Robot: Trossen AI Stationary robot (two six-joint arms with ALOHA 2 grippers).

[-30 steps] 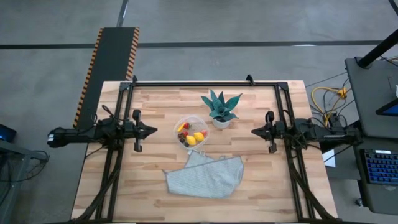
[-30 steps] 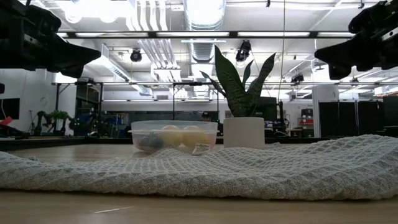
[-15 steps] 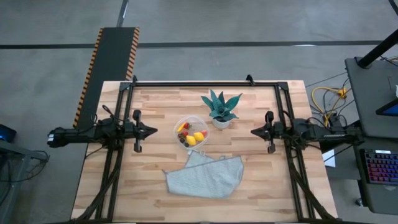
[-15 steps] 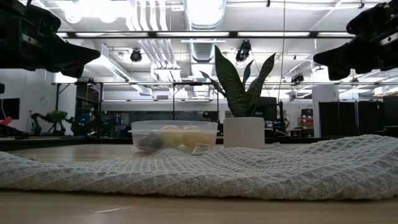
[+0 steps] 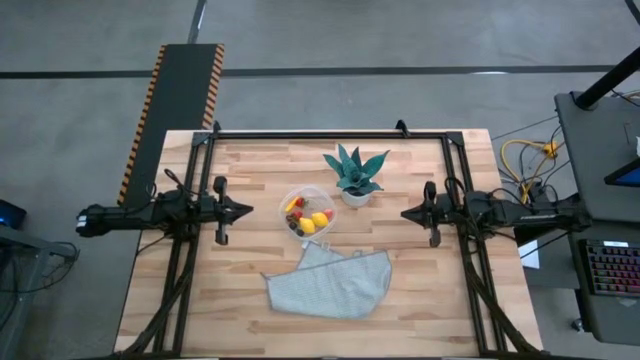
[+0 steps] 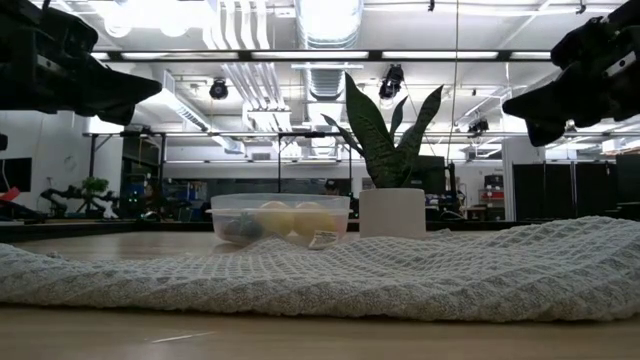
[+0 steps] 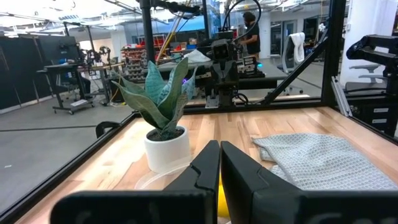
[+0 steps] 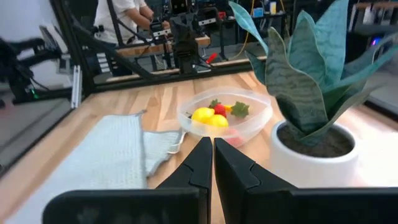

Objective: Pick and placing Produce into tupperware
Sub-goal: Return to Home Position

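The clear round tupperware (image 5: 307,211) stands on the wooden table between both arms, and the produce (image 5: 309,219) lies inside it: yellow lemon-like pieces, red berries and a dark one. The right wrist view shows the tupperware (image 8: 225,115) with the produce (image 8: 211,115) ahead of the fingers. My left gripper (image 5: 248,210) hangs shut above the table, left of the tupperware. My right gripper (image 5: 404,213) is shut too, right of the potted plant. Neither gripper holds anything.
A teal spiky plant in a white pot (image 5: 355,172) stands just beyond and right of the tupperware. A grey waffle cloth (image 5: 330,280) lies crumpled toward the near edge. A black frame (image 5: 330,133) runs around the table.
My right gripper has dipped slightly. Its fingers have stayed shut. The left arm, the tupperware and the produce have kept still.
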